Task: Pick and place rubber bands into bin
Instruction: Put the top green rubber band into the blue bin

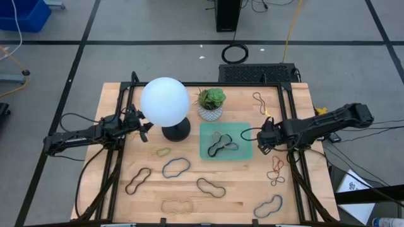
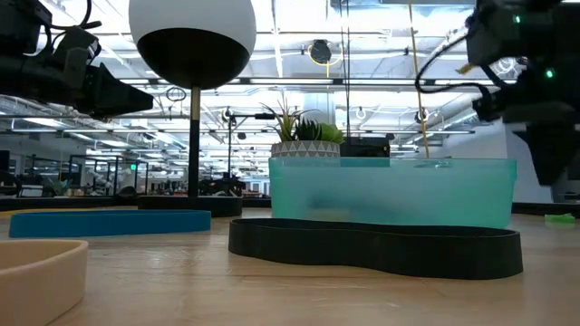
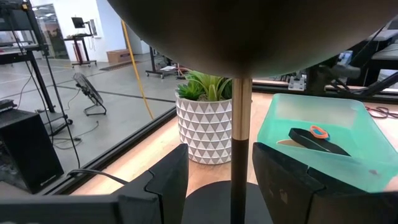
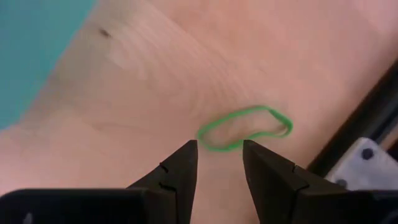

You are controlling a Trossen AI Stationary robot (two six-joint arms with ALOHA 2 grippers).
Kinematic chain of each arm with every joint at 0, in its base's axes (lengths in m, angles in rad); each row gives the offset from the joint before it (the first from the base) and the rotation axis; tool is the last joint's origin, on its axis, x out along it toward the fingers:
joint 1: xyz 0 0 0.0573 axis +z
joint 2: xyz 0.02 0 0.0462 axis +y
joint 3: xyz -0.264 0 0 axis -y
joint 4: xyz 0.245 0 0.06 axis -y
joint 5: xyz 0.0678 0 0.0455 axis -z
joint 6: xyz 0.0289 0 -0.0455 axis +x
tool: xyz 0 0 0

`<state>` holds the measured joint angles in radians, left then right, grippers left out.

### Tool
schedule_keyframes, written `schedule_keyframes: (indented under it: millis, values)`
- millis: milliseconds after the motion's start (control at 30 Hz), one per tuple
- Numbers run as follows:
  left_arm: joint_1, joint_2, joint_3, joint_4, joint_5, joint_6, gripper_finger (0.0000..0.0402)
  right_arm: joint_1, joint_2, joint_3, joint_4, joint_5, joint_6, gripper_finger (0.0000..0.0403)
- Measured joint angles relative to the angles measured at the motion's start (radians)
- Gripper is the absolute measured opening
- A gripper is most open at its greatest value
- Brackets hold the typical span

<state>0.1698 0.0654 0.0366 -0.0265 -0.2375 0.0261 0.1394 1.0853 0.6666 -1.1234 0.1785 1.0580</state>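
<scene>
The mint-green bin [image 1: 243, 129] sits mid-table and holds a few rubber bands [image 1: 221, 145]. Several more bands lie loose on the wood: a small green one [image 1: 163, 152], a blue one [image 1: 175, 167], a brown one [image 1: 137, 180], a black one [image 1: 211, 187], a tan one [image 1: 178, 205] and an orange tangle [image 1: 275, 170]. My right gripper [image 1: 261, 144] hovers open just right of the bin. In the right wrist view its fingertips [image 4: 219, 149] stand just short of a green band [image 4: 244, 129] lying flat on the table. My left gripper [image 1: 149, 128] waits open beside the lamp.
A lamp with a white globe [image 1: 165, 101] and a black base [image 1: 175, 131] stands left of the bin, and its stem [image 3: 240, 137] is straight ahead of my left fingers. A white plant pot [image 1: 210, 104] stands behind the bin. Black frame rails [image 1: 297, 183] run along the table's sides.
</scene>
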Motion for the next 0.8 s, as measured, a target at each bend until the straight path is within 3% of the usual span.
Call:
schedule_keyframes:
  millis: [167,400,800]
  values:
    - [0.0,0.0,0.0,0.0,0.0,0.0,0.0186,0.0,0.0,-0.1,0.14,-0.076,-0.012,0.0125]
    - [0.0,0.0,0.0,0.0,0.0,-0.002,0.0186,0.0,-0.003,-0.205,0.29,-0.079,-0.022,0.0125]
    - [0.0,0.0,0.0,0.0,0.0,-0.004,0.0186,0.0,-0.002,-0.232,0.322,-0.099,-0.048,0.0125]
